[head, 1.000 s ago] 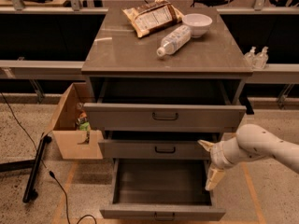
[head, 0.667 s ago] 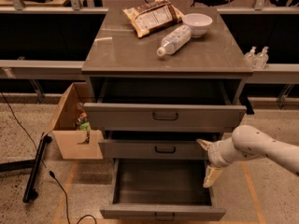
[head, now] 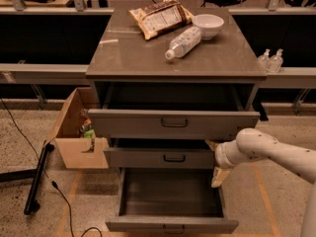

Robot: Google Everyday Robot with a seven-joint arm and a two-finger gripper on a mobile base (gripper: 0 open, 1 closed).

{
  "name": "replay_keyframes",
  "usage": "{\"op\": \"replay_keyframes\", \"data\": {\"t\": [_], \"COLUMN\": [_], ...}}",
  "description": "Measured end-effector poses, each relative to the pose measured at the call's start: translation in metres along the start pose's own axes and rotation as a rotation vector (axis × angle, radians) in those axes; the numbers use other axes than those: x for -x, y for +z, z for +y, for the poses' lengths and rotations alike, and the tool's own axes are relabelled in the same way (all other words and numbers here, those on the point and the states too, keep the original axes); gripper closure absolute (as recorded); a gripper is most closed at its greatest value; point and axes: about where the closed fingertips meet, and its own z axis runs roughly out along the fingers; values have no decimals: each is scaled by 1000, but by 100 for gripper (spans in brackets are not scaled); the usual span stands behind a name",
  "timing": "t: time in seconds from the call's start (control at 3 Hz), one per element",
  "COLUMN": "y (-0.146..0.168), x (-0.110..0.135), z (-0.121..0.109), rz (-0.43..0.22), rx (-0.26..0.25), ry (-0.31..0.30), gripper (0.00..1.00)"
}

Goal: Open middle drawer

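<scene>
The grey cabinet has three drawers. The middle drawer point(head: 159, 158) has a shallow front and a small dark pull handle point(head: 174, 158); it stands a short way out, with a dark gap above it. The top drawer point(head: 173, 123) is pulled out further. The lowest drawer point(head: 172, 224) is pulled out far, and nothing shows inside it. My gripper point(head: 216, 162) comes in on the white arm from the right and sits at the right end of the middle drawer's front. One pale finger point(head: 219, 177) hangs down beside it.
On the cabinet top point(head: 128, 53) lie a snack bag point(head: 160, 17), a water bottle point(head: 183, 42) on its side and a white bowl point(head: 208, 25). An open cardboard box point(head: 78, 132) stands at the cabinet's left. A black bar point(head: 38, 179) and cable lie on the floor at left.
My gripper has shifted slightly left, toward the right end of the middle drawer. The drawers have not visibly moved.
</scene>
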Motion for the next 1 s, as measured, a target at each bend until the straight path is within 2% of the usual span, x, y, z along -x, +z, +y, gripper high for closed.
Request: {"op": "replay_keyframes", "data": {"t": [1.0], "y": [25], "x": [-1], "z": [-63], "rz": [36], "rx": [3], "ry": [-87], "gripper": [0]}}
